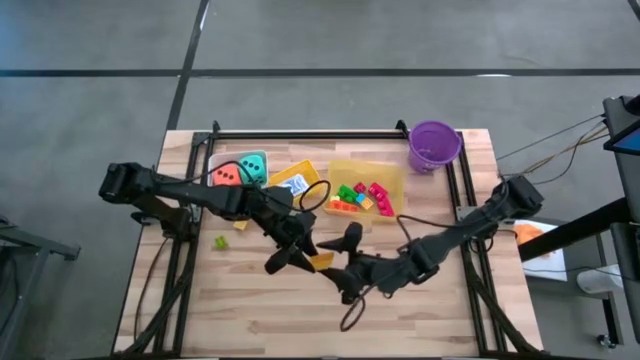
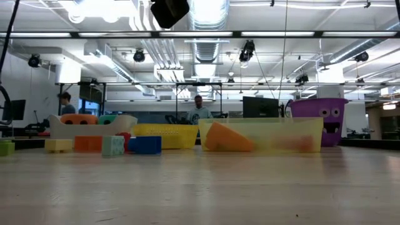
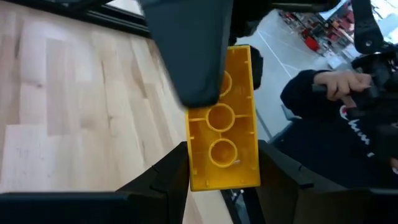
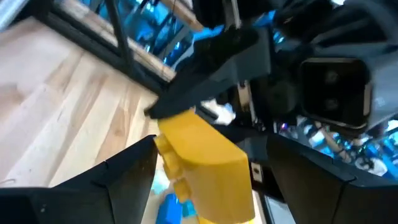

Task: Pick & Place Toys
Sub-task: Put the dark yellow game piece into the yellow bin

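Note:
A yellow brick [image 1: 320, 261] hangs in the air over the table's middle, with my left gripper [image 1: 300, 258] shut on it. In the left wrist view its hollow underside [image 3: 221, 143] faces the camera. My right gripper [image 1: 346, 265] is open and comes from the right. Its fingers [image 4: 127, 177] stand on either side of the brick's free end [image 4: 205, 162]; whether they touch it I cannot tell. Several bright bricks [image 1: 362, 197] lie in a clear bin. An orange die [image 1: 226, 175] and a teal die [image 1: 252, 167] sit in another bin. A green brick [image 1: 220, 241] rests on the table. My left gripper pinches the yellow brick's two long sides [image 3: 193, 177] between its two fingers, at the end nearest the wrist. The fingers come from the table's left, nearly level, and lie along the brick. The brick juts forward past the fingertips, lifted clear of the table.
A purple bucket [image 1: 433, 146] stands at the far right corner. A yellow bin with a blue-white card box [image 1: 295, 185] sits between the two other bins along the far side. Loose bricks [image 2: 87, 144] lie on the table's left part. A black frame [image 1: 300, 133] borders the table.

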